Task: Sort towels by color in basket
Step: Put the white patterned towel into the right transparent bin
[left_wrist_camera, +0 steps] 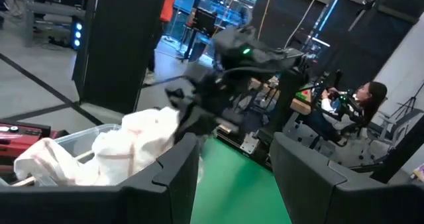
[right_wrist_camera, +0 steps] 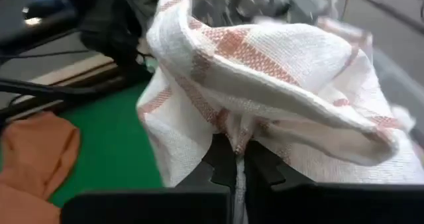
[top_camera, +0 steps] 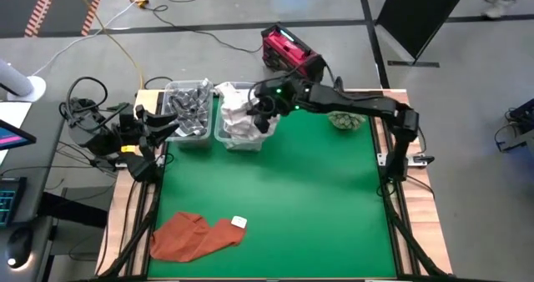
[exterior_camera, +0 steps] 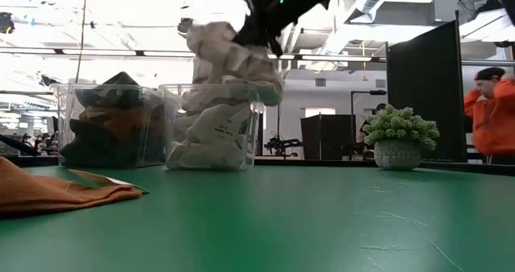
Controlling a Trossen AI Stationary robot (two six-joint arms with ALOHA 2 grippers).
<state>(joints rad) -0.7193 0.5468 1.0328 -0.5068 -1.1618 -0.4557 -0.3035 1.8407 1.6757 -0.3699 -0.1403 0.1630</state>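
Your right gripper (top_camera: 265,115) sat at the upper middle of the high view, over the right-hand clear bin (top_camera: 224,132), its fingers (right_wrist_camera: 224,161) pinched shut on a white checked towel (right_wrist_camera: 265,85) bunched above that bin's pile of white towels (exterior_camera: 211,139). Your left gripper (top_camera: 171,125) waited at the table's upper left edge beside the left-hand bin (top_camera: 188,137) of dark towels (top_camera: 188,105), its fingers (left_wrist_camera: 169,174) parted and holding nothing. One rust-orange towel (top_camera: 193,234) lay flat at the lower left of the green mat (top_camera: 300,198). A small green plant (top_camera: 344,120) stood at upper right.
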